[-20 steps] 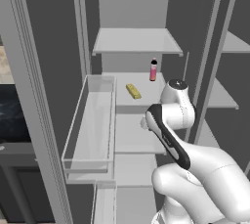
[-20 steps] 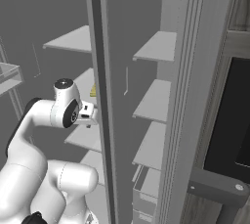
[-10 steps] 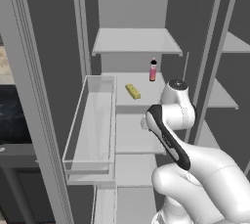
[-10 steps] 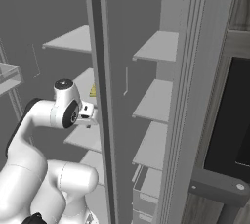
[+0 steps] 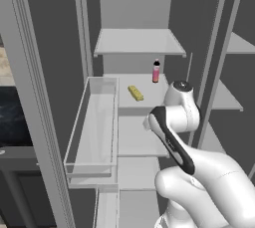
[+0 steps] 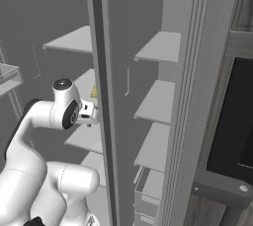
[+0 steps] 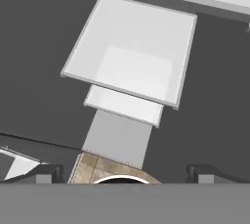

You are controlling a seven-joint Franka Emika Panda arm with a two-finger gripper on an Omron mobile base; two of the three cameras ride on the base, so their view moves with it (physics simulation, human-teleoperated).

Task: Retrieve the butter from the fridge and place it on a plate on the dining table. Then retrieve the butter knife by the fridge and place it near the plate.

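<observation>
The fridge (image 5: 139, 43) stands open with its pale shelves bare to me. The butter (image 5: 135, 92), a small yellow stick, lies on the middle shelf; in the right base view it is a yellow sliver (image 6: 94, 92) beside the door's edge. My arm's wrist (image 5: 182, 103) hovers just right of and in front of the butter, level with that shelf. In the hand view my gripper (image 7: 126, 174) points down at the lower shelves (image 7: 129, 64), fingertips (image 7: 46, 173) wide apart, open with nothing between them. The plate, dining table and butter knife are out of view.
A pink bottle (image 5: 156, 71) stands at the back of the butter's shelf. A clear door bin (image 5: 94, 122) juts out on the left door. The fridge's centre post (image 6: 99, 47) rises just right of my hand. A dark oven front (image 6: 234, 121) is at the far right.
</observation>
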